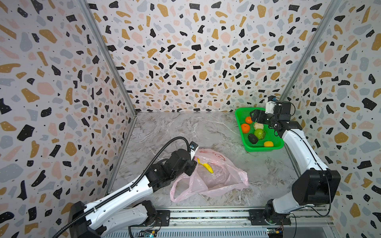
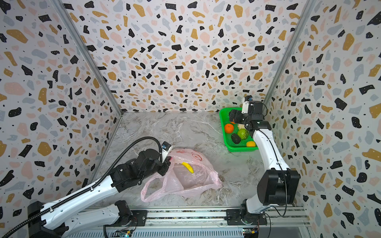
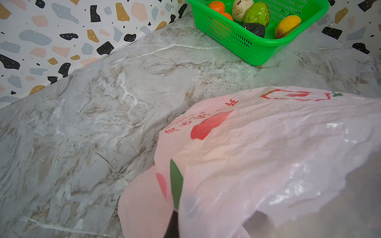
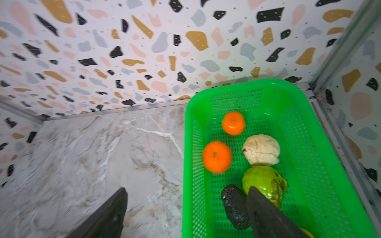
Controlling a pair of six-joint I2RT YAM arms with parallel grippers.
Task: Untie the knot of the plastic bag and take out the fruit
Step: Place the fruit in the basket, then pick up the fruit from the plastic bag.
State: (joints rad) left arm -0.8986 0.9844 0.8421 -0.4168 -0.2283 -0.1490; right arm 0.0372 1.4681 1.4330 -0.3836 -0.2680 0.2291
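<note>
Our left pincer [image 1: 191,165] is clamped shut on the rim of the plastic bag [image 1: 218,181], holding the mouth up; no knot shows. Inside the bag lies the banana [image 1: 205,166], seemingly the only fruit left there. Well apart from the bag, our right pincer [image 4: 186,188] gapes wide and empty over the green basket [image 4: 329,164] of tangerines [image 4: 216,157], avocado [image 4: 233,202] and others. We should hold that rim high, enter low through the mouth, and pinch the banana mid-length, clear of film.
</note>
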